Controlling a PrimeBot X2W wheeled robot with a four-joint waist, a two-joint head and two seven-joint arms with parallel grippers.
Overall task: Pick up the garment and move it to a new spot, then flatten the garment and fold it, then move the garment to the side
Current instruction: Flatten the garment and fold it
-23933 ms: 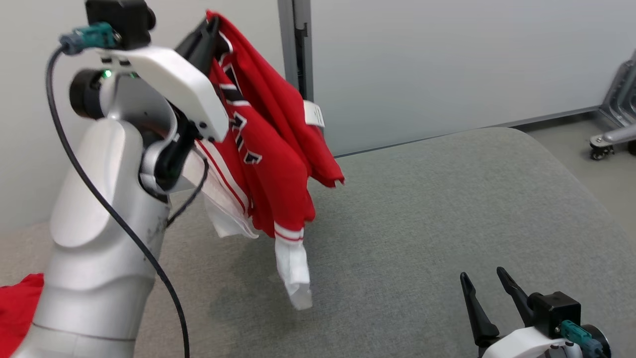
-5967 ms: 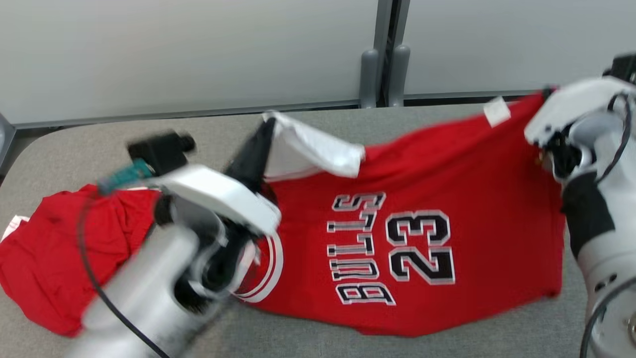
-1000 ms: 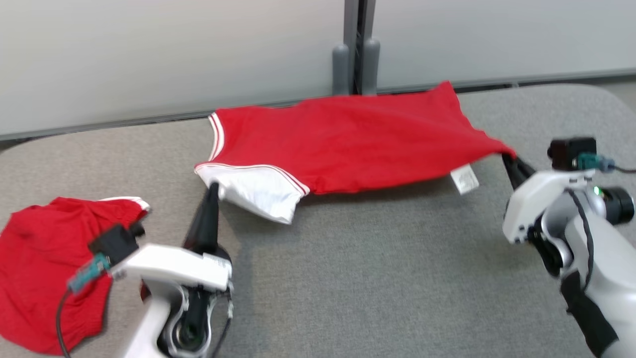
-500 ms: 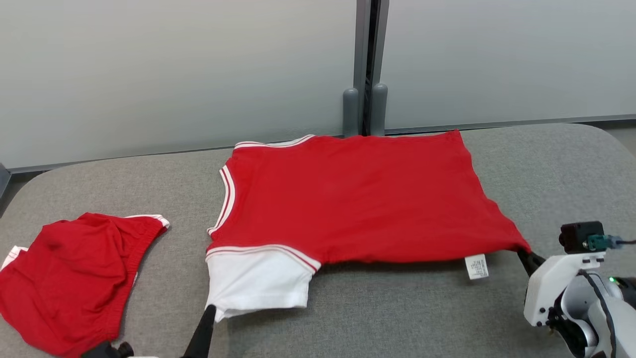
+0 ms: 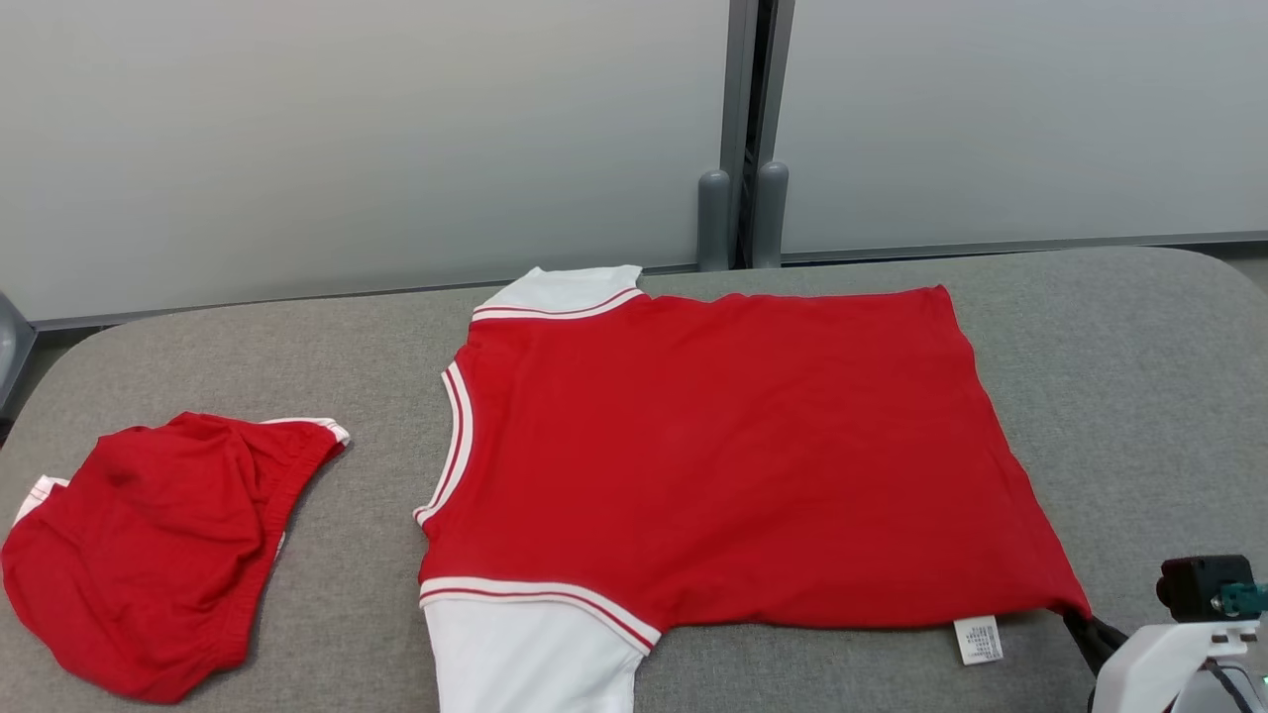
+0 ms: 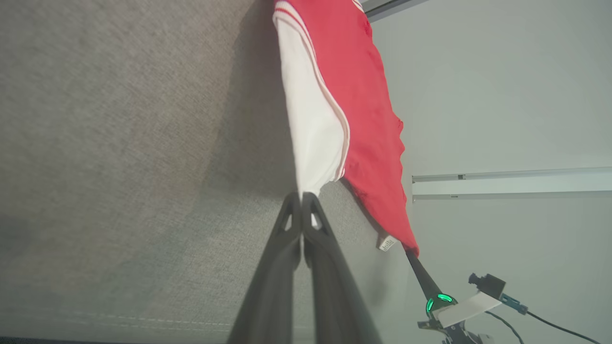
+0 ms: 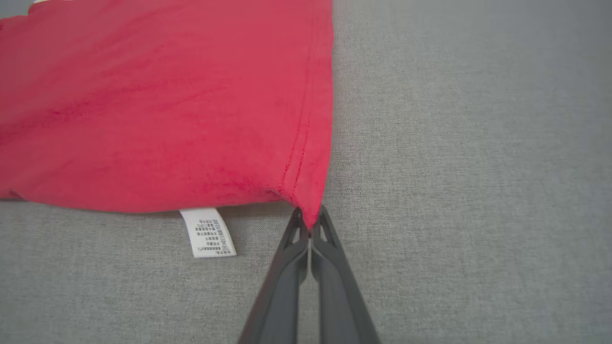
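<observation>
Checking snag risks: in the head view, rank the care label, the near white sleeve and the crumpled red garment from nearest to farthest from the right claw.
From the right claw, shut on the jersey hem corner:
1. Care label, just to its left.
2. Near white sleeve, bottom edge, left of centre.
3. Crumpled red garment, far left.

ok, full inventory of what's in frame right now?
jersey: 1, red with white sleeves, spread flat mid-table
crumpled garment: 1, red with white trim, table's left
care label: 1, white, at jersey's near right corner
table: 1, grey fabric, under both garments
wall panels: 2, pale grey, behind table
left gripper: 1, dark, shut on jersey's near sleeve tip
right gripper: 1, dark, shut on jersey's near right hem corner
</observation>
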